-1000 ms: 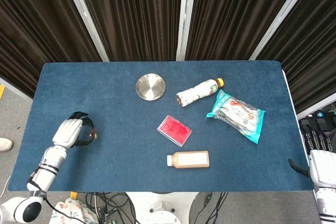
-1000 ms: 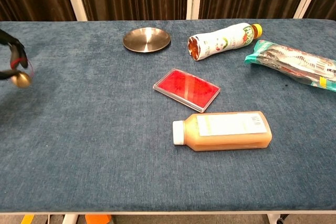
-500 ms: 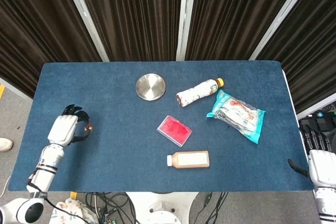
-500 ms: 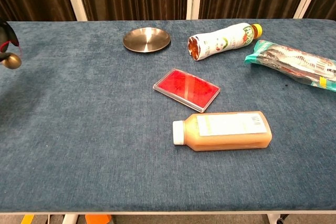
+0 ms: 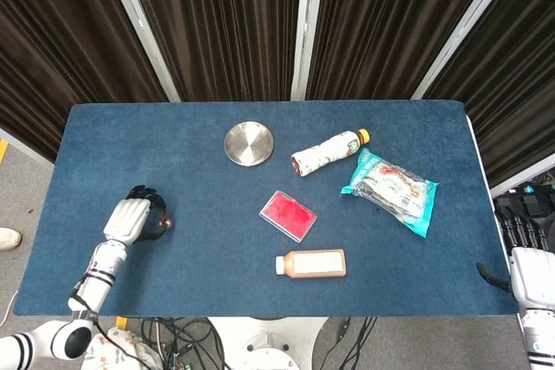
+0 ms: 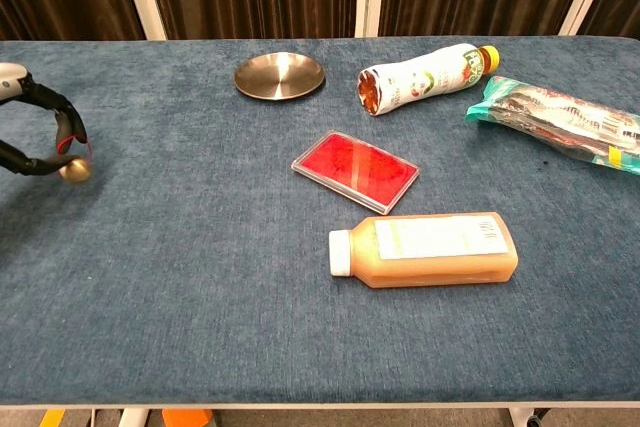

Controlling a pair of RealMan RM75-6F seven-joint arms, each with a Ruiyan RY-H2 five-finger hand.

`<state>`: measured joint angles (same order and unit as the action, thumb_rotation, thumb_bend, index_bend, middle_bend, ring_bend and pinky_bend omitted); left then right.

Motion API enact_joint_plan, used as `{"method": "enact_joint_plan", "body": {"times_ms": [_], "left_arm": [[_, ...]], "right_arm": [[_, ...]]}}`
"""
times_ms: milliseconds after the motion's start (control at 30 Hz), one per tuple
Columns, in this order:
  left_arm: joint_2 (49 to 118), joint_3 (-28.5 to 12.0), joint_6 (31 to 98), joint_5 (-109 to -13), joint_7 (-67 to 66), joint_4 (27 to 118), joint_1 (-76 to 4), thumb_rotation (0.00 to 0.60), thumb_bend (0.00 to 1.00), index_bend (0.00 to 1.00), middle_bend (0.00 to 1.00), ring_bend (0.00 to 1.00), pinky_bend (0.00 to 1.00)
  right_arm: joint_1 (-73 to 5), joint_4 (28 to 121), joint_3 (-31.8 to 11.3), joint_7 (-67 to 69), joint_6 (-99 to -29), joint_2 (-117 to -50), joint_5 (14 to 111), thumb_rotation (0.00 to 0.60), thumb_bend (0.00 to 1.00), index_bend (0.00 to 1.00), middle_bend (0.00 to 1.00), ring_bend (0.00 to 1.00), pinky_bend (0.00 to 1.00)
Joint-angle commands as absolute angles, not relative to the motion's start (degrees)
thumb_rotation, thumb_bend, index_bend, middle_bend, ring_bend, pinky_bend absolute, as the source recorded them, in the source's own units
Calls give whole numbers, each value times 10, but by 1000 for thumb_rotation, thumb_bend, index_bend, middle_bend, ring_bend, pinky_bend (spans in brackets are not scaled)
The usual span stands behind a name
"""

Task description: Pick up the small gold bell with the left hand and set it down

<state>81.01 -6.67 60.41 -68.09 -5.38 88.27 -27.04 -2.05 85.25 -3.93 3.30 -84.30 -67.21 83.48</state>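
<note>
Your left hand (image 5: 130,218) pinches the small gold bell (image 6: 72,169) over the bench (image 5: 199,240) near its left edge; right hand (image 5: 527,270) off the bench's right corner, can't tell its state

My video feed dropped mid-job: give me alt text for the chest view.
At the far left edge, the left hand pinches the small gold bell over the blue table. Lying untouched are a metal dish, red case, juice bottle, drink bottle and snack packet.
</note>
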Motion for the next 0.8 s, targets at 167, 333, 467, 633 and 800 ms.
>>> {"method": "enact_joint_plan", "body": {"times_ms": [167, 333, 467, 633, 800], "left_arm": [[826, -64, 603, -680, -49, 863, -270, 600, 449, 683, 350, 159, 87], [832, -64, 599, -677, -46, 855, -271, 600, 449, 652, 349, 159, 87], [833, -63, 593, -674, -45, 851, -271, 600, 441, 575, 330, 154, 86], [832, -61, 588, -682, -35, 846, -272, 600, 305, 386, 286, 132, 81], [830, -58, 598, -707, -15, 841, -269, 600, 232, 250, 245, 104, 74]], "right_arm": [[-22, 848, -38, 34, -839, -676, 834, 600, 118, 0, 0, 0, 0], [-21, 846, -38, 36, -839, -676, 832, 600, 118, 0, 0, 0, 0], [-20, 844, -38, 37, -839, -677, 832, 600, 118, 0, 0, 0, 0], [-20, 841, -38, 40, -838, -679, 831, 600, 118, 0, 0, 0, 0], [-18, 839, -38, 42, -841, -678, 832, 600, 119, 0, 0, 0, 0]]}}
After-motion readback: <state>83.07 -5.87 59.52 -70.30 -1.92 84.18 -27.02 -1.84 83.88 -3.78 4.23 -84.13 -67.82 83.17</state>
